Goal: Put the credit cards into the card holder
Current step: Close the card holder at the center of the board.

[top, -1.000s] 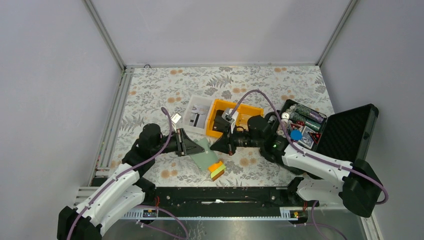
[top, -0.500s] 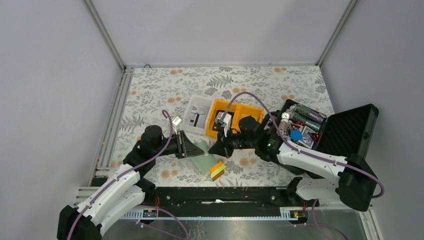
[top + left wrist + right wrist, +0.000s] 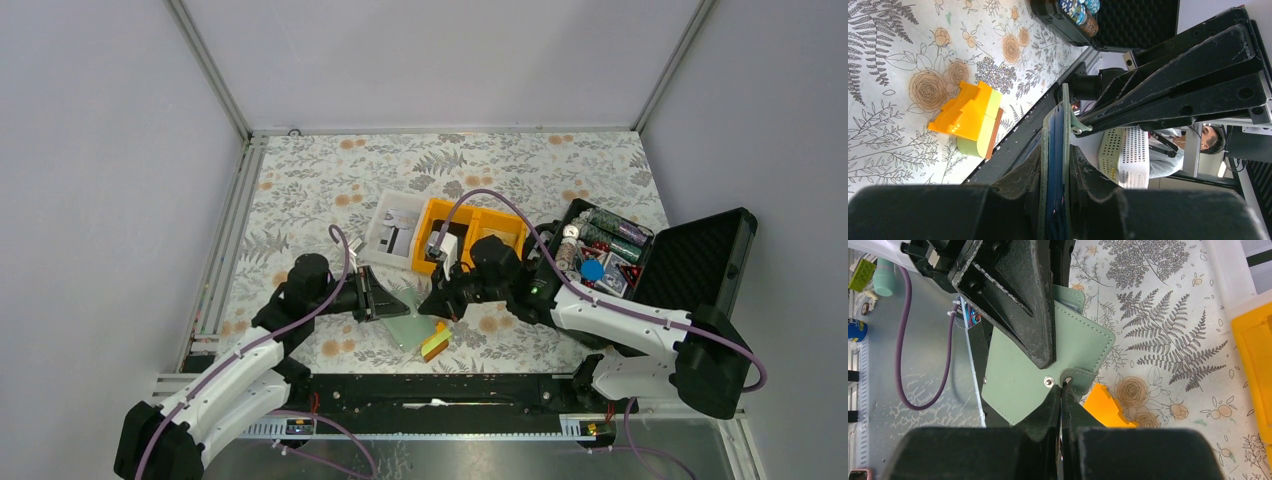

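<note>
- Overhead, toward the middle of the table, the white bin (image 3: 386, 214) holds the credit cards (image 3: 397, 240), one white with a black stripe; I can't tell what the orange bin (image 3: 500, 226) beside it holds.
- At the far right, the black case (image 3: 700, 265) stands open, with jars and tubes packed in its tray.
- My left gripper (image 3: 385, 298) and right gripper (image 3: 440, 305) meet over the card holder (image 3: 410, 324), which is off the table, just above the wedge block (image 3: 434, 342).
- Since a second ago both arms have crept lower and the right wrist has swung nearer me; the wedge block has not moved.
- From the left wrist, the card holder (image 3: 1052, 130) stands edge-on and the left gripper (image 3: 1054, 172) is clamped on it; the wedge block (image 3: 970, 117) lies below on the floral cloth.
- From the right wrist, the right gripper (image 3: 1062, 390) is pinched together on the snap tab of the card holder (image 3: 1018, 385), while the left gripper (image 3: 1047, 352) grips the opposite flap.
</note>
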Robot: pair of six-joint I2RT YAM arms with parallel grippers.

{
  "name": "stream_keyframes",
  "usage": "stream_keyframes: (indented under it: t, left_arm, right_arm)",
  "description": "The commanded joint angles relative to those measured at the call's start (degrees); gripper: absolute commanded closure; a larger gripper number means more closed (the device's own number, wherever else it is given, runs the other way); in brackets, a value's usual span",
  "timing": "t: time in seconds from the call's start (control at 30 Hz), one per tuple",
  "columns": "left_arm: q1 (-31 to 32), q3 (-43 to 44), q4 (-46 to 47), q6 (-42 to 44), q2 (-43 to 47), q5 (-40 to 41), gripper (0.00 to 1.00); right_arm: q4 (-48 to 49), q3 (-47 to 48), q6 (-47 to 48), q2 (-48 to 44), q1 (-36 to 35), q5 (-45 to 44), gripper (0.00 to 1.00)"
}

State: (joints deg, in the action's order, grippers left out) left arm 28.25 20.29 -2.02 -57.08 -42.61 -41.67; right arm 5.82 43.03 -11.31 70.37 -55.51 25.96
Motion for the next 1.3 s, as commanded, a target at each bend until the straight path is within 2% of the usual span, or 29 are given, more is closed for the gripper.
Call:
stream_keyframes:
  t: [0.0,0.13,0.33,0.53,0.6,0.73,0.87,1.27]
  left_arm:
    - [-0.65,0.31,11.08,-2.17,-0.27,5.51,0.83]
    - [-0.65,-0.85,13.46,-3.58,-0.69,4.73,0.77]
    - [-0.65,-4.96,18.19,-4.91,-3.33,5.4,0.73]
    - [-0.61,-6.23,18.14,-0.43,-7.03,7.58,0.69]
    - [-0.57,-6.75,18.19,0.94,-8.42,8.36,0.72]
    - [-0.48,-7.68,18.69,1.89,-10.15,9.15,0.85]
    - [-0.08,-7.9,18.15,1.89,-9.58,11.04,0.94]
    - [2.3,-6.96,12.9,1.54,-5.5,17.21,0.94]
  right_arm:
    - [-0.02,2.59,-0.76,0.31,-3.73,8.4,1.0]
    - [0.5,2.26,-0.99,0.16,-3.74,6.18,1.0]
    - [3.4,0.51,-3.37,0.74,-3.73,-1.13,1.0]
    - [7.51,-2.95,-5.46,1.38,-3.73,-4.35,1.0]
    - [7.89,-3.83,-5.61,1.85,-3.73,-5.29,1.0]
    - [8.99,-5.09,-6.0,2.65,-3.78,-4.45,1.0]
    - [9.53,-5.08,-5.94,3.54,-4.42,-4.1,1.0]
    - [13.44,-2.58,-6.41,9.89,-7.18,-3.19,1.0]
